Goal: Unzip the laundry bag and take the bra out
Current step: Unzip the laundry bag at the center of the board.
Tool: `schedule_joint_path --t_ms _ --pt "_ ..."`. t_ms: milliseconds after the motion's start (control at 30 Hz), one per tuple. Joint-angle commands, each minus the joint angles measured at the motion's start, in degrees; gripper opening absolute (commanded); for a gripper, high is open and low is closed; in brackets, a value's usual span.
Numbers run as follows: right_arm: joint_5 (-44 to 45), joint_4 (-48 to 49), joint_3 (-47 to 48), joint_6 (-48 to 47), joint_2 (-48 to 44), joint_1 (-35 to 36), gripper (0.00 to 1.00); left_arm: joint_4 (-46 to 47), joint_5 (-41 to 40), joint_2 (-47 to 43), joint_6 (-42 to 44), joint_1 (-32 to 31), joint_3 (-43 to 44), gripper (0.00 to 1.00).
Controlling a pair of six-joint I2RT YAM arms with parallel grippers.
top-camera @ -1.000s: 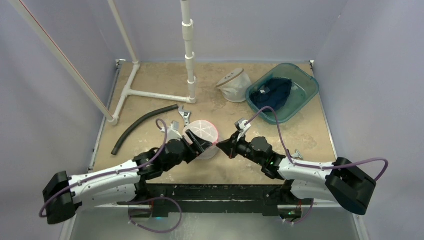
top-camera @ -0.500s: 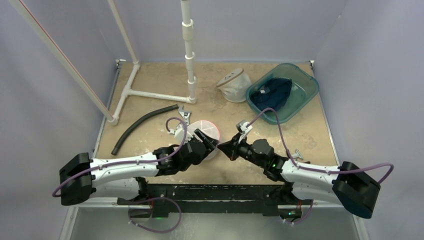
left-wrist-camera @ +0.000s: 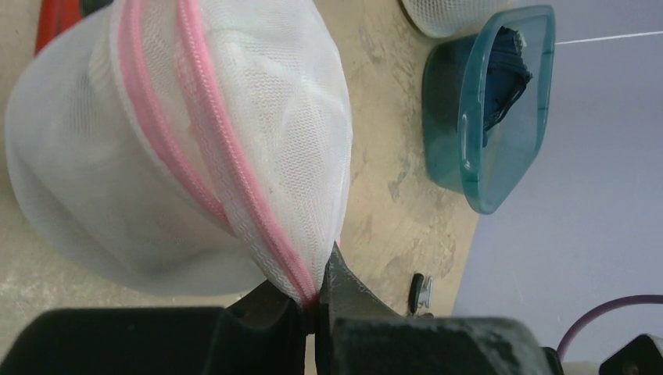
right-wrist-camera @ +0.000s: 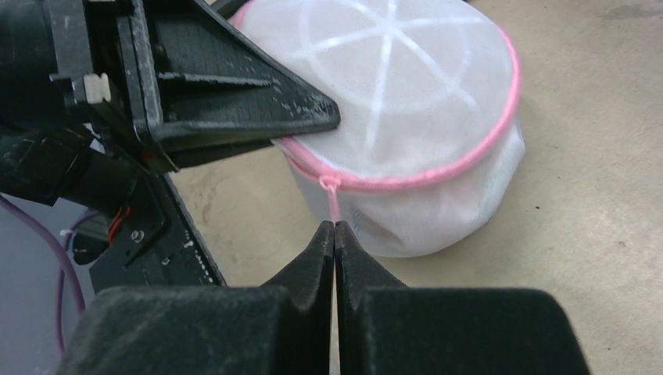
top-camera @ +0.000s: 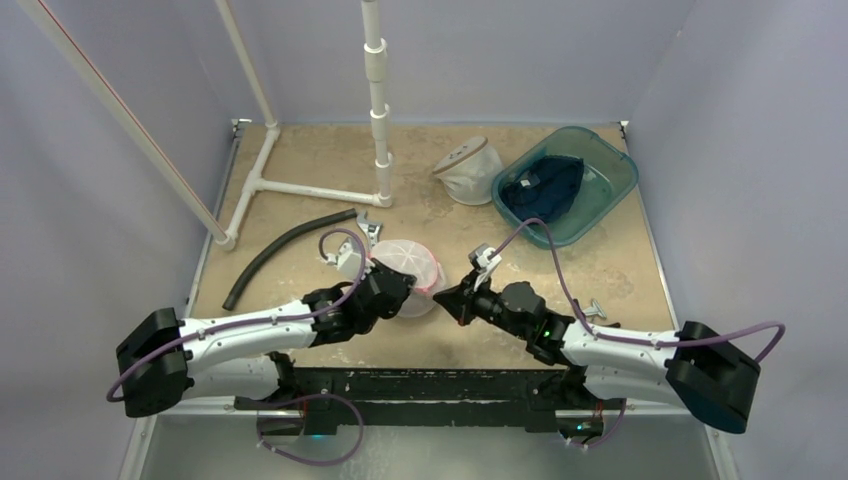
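Observation:
The laundry bag (top-camera: 412, 272) is a round white mesh pouch with a pink zipper (left-wrist-camera: 227, 180), lying mid-table between both arms. My left gripper (top-camera: 392, 290) is shut, its tips (left-wrist-camera: 319, 293) pinching the mesh at the zipper seam on the bag's near edge. From the other side my right gripper (top-camera: 445, 294) is shut (right-wrist-camera: 335, 226) on the thin pink zipper pull (right-wrist-camera: 333, 205), which runs taut to the bag (right-wrist-camera: 406, 94). The zipper looks closed. The bra is hidden.
A teal tub (top-camera: 610, 190) holding dark blue cloth sits back right, with a second white mesh bag (top-camera: 468, 170) beside it. A white pipe stand (top-camera: 378, 120) rises at the back, a black hose (top-camera: 285, 250) lies left, and a small metal clip (top-camera: 590, 308) right.
My left gripper has slid in along the bag's near side and closed on the zipper seam, tilting the bag. The right gripper stays shut on the pull.

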Motion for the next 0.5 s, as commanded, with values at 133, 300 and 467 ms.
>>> schedule_joint_path --t_ms 133,300,467 --pt "8.19 0.09 0.97 0.33 3.26 0.13 0.0 5.27 6.36 -6.65 9.09 7.54 -4.64 0.0" --pt "6.34 4.29 0.64 1.43 5.35 0.13 0.0 7.46 8.6 -11.06 12.03 8.51 -7.29 0.0" --pt "-1.54 11.56 -2.09 0.01 1.02 0.09 0.41 12.74 12.5 -15.19 13.64 8.93 -10.39 0.0"
